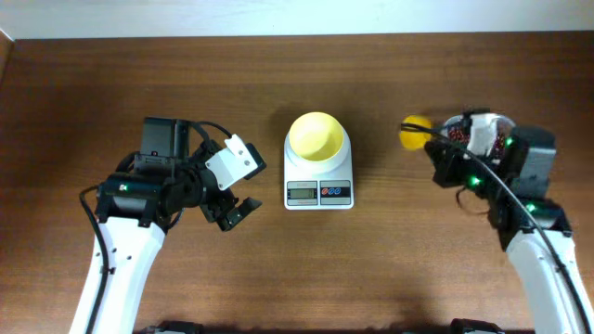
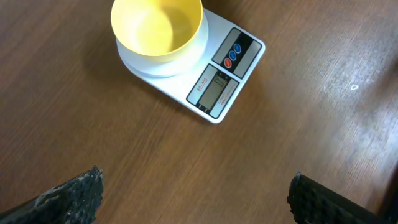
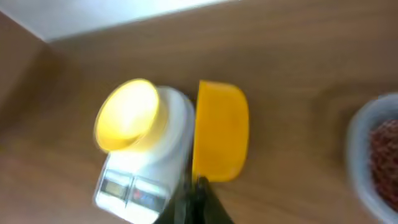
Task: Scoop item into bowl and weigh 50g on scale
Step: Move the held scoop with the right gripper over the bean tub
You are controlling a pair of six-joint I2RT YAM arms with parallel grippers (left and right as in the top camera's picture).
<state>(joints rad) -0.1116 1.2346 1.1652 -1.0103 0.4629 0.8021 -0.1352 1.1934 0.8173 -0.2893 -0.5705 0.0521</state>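
Note:
The pale yellow bowl (image 1: 315, 134) stands empty on the white scale (image 1: 318, 192) at the table's centre; the left wrist view shows the bowl (image 2: 157, 26) and the scale (image 2: 225, 76) too. My left gripper (image 1: 238, 213) hangs open to the left of the scale, nothing between its fingers (image 2: 73, 196). My right gripper (image 1: 435, 147) is shut on the handle of a yellow scoop (image 1: 414, 133), right of the bowl. In the blurred right wrist view the scoop (image 3: 221, 129) shows no beans. The item, red-brown beans (image 3: 384, 154), lies in a clear tub (image 1: 492, 119), mostly hidden under my right arm.
Bare brown wood lies around the scale (image 3: 138, 182) and in front of it. A pale wall edge runs along the far side of the table (image 3: 124, 18). The tub (image 3: 360, 134) sits close to the right of the scoop.

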